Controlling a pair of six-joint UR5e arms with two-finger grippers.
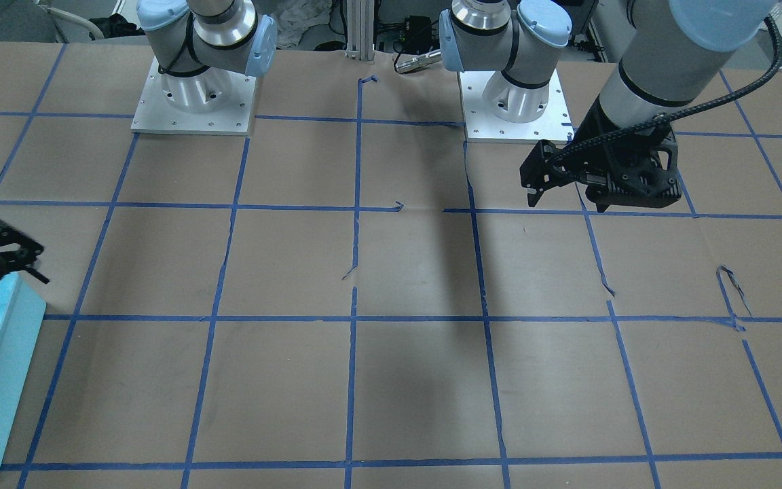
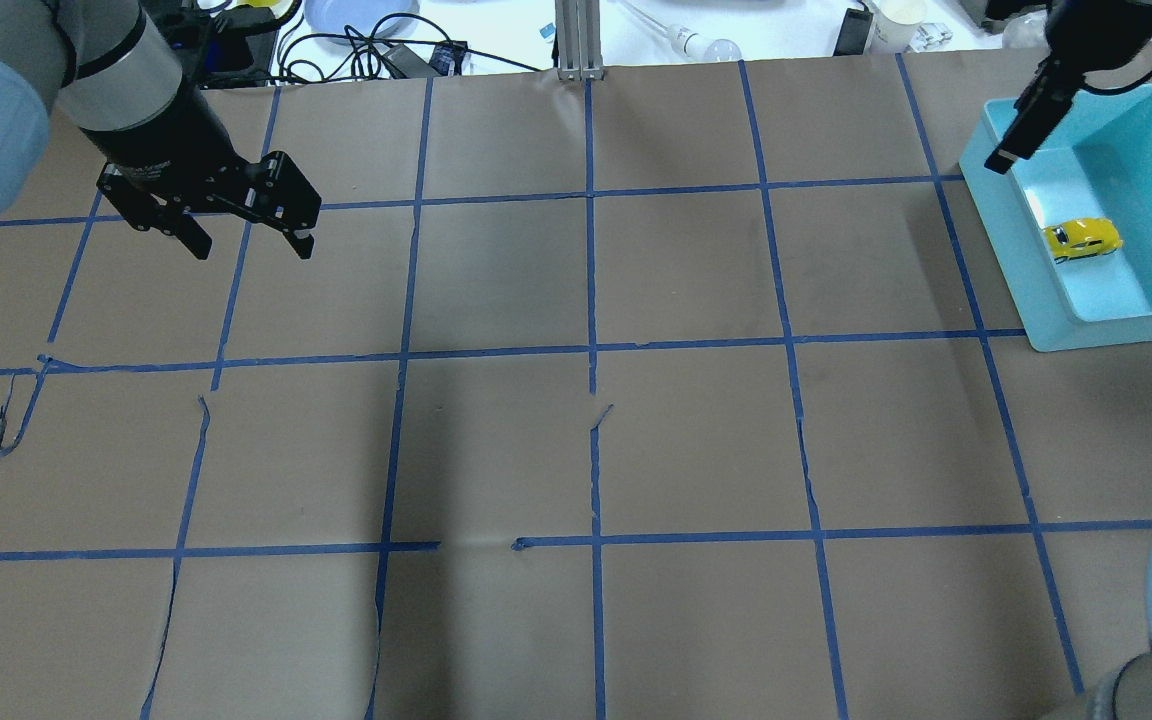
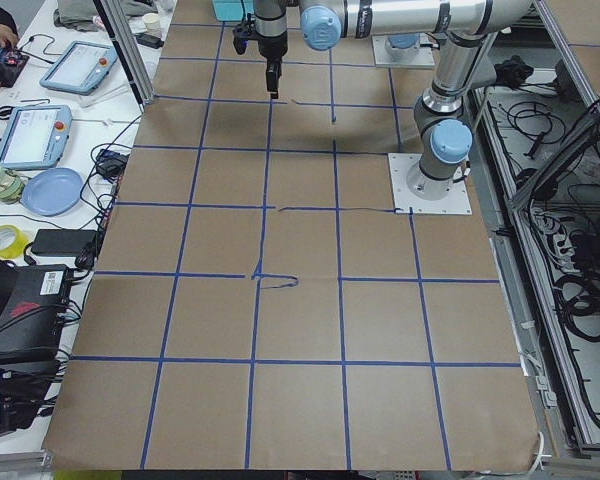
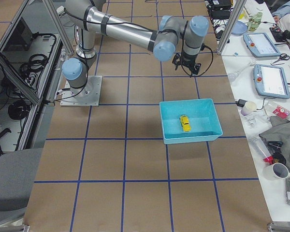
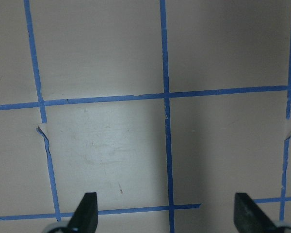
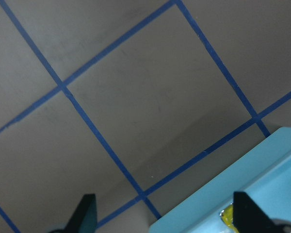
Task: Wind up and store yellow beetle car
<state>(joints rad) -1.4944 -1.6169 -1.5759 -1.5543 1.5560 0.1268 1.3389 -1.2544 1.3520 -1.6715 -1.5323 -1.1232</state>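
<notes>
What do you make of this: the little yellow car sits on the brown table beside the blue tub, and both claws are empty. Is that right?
Not quite. The yellow beetle car lies inside the blue tub, not outside it, as the overhead view shows. The rest holds: the left claw and the right claw are both open and empty.

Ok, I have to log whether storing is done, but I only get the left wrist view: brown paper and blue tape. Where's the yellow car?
Observer: The yellow beetle car lies inside the light-blue bin, off to the robot's right.
Operator: Is a gripper holding it?
Observer: No. The right gripper is open, raised near a corner of the bin, apart from the car.
</notes>
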